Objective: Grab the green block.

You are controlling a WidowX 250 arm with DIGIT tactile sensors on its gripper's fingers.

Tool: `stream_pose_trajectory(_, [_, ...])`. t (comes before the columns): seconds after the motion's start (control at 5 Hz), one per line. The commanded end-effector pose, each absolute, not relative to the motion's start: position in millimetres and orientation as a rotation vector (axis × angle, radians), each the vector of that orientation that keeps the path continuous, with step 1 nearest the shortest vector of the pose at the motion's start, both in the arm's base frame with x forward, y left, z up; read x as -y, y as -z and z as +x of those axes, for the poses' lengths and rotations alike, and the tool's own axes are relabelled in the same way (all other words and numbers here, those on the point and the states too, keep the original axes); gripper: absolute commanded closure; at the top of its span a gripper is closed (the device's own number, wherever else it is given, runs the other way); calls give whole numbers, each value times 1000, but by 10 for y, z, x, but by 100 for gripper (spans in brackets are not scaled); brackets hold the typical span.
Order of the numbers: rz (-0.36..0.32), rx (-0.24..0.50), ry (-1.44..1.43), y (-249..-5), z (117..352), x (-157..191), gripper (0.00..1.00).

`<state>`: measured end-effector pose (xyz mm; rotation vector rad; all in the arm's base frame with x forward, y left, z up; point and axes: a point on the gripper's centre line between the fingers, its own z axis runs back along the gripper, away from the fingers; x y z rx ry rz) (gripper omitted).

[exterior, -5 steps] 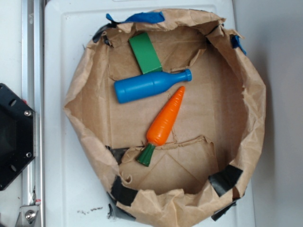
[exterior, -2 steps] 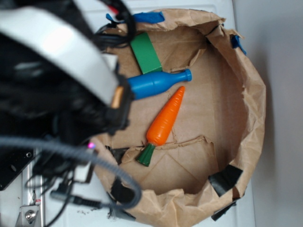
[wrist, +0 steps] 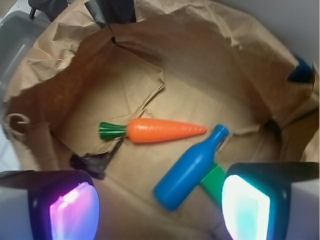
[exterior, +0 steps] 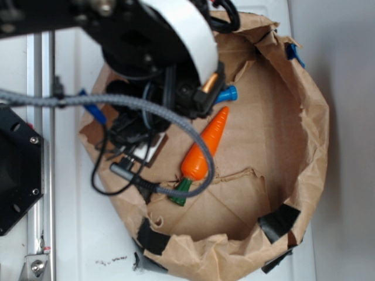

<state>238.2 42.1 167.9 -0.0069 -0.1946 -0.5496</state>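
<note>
Arm now over the green block, mid-green sliver.

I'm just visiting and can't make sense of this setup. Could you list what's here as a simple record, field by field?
container: crumpled brown paper liner with raised walls, patched with black tape
green block: mostly hidden; a green sliver shows beside the bottle in the wrist view
blue bottle: lying on its side, neck pointing toward the carrot's tip
carrot: orange, lying flat, dark green stem at one end
gripper: open, above the liner floor, holding nothing; the pads glow pink and teal
overhead view: the arm hides the block and most of the bottle
</note>
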Motion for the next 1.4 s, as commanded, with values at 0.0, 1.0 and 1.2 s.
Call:
stream_pose_trajectory(0.0, [90,131,694,-1344,2435,-520,0])
stream_pose_trajectory(1.0, [93,70,760,-1091,2416,-643,0])
stream_pose_trajectory(1.2, [93,70,760,-1091,2416,-643,0])
